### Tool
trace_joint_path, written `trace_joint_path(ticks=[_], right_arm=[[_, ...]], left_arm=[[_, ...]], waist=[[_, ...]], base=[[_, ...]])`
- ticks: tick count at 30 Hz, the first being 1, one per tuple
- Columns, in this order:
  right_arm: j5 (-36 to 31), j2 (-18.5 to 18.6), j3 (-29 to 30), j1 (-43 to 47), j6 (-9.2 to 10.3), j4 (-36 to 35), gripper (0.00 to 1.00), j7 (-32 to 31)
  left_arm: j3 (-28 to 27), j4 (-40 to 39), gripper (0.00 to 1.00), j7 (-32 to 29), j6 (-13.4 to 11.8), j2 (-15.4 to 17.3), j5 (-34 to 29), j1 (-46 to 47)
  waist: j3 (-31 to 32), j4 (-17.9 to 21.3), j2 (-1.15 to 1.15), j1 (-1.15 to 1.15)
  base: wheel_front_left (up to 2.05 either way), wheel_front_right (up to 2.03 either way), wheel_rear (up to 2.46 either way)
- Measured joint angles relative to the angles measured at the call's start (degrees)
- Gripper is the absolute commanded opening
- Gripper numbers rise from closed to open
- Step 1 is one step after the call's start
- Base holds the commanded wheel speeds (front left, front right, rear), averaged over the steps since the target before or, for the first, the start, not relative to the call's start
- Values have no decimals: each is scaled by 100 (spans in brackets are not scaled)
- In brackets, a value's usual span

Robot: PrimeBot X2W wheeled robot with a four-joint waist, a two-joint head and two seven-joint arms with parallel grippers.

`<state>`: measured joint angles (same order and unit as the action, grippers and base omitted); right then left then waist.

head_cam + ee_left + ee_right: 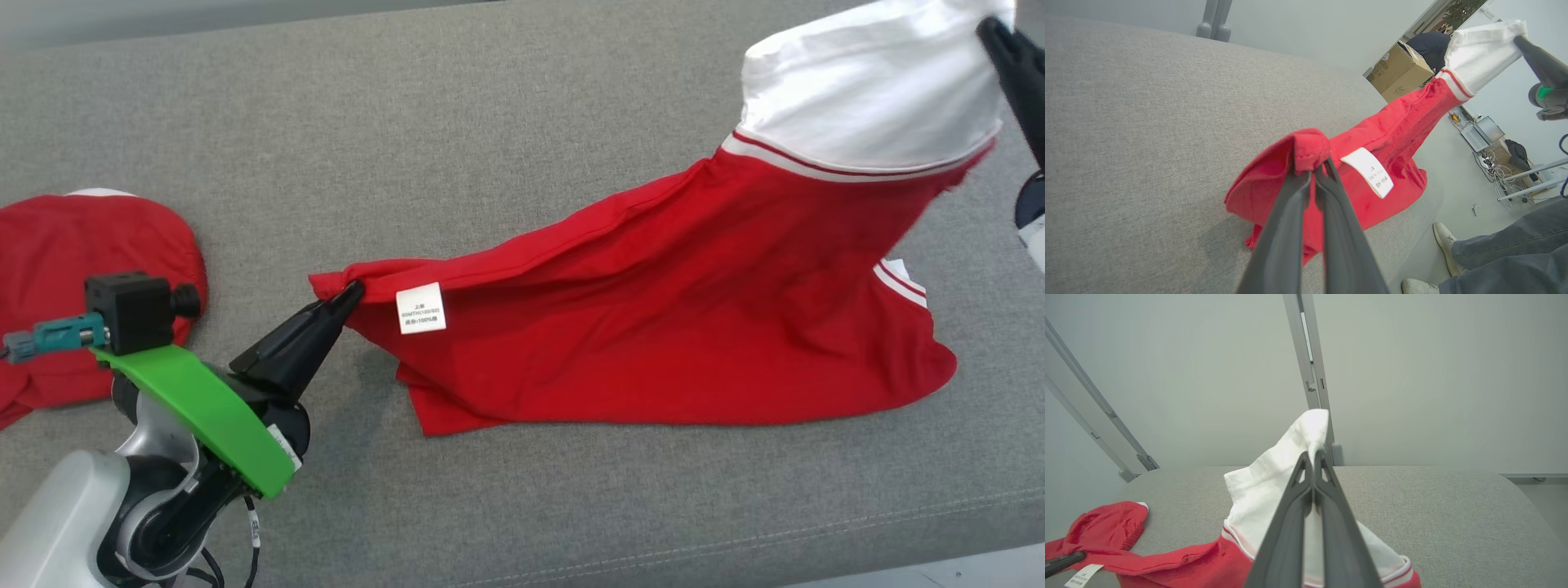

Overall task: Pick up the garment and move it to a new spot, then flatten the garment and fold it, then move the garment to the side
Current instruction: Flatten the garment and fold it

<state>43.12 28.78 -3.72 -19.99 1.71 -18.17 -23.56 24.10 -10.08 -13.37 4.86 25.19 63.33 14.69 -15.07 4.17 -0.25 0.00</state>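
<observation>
So both ends of the garment (653, 327) are pinched tight. The left end effector (351, 294) is closed on the red hem corner right by the white label (421, 308), and the right end effector (992, 33) is closed on the white end, held up high. The cloth slopes between them, with its lower edge lying on the grey desk (408, 122). Looks like the carry-to-a-new-spot step to me. My tip: move both arms together at the same pace, taut but not yanking a pinch loose, and steer wide of the other red garment (49, 245) on the left.
</observation>
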Motion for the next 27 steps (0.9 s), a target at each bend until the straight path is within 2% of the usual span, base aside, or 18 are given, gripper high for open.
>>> trace_joint_path(ticks=[7, 12, 16, 18, 22, 25, 26, 27], right_arm=[[706, 56, 924, 216, 41, -904, 0, 211], [1280, 254, 1381, 283, 63, -1583, 0, -23], [1518, 472, 1550, 293, 107, -1856, 0, -326], [1725, 573, 1627, 292, 182, -1941, 0, -527], [1998, 708, 1504, 275, 244, -1807, 0, -935], [2006, 697, 995, 106, 253, -1294, 0, -1148], [1951, 575, 633, -121, 304, -860, 0, -1212], [1816, 521, 489, -260, 354, -630, 0, -1214]], left_arm=[[-180, -1402, 0, -419, 76, 519, 354, 4], [-490, -2496, 0, -804, 64, 953, 652, 58], [-694, -3040, 0, -1079, -94, 1144, 1007, 98], [-801, -3212, 0, -1288, -265, 1293, 1200, 171], [-981, -3000, 0, -1664, -687, 1419, 1649, 400], [-942, -2314, 0, -1998, -900, 1517, 1861, 603], [-873, -1768, 0, -2154, -1043, 1515, 1928, 825], [-786, -1497, 0, -2252, -1043, 1514, 1920, 983]], waist=[[468, -14, 0, 0], [774, -50, 0, 0], [847, -79, 0, 0], [815, -88, 0, 0], [633, -109, 0, 0], [443, -138, 0, 0], [309, -164, 0, 0], [241, -181, 0, 0]], base=[[0, 0, 0], [0, 0, 0], [0, 0, 0], [0, 0, 0], [0, 0, 0], [0, 0, 0], [0, 0, 0], [0, 0, 0]])
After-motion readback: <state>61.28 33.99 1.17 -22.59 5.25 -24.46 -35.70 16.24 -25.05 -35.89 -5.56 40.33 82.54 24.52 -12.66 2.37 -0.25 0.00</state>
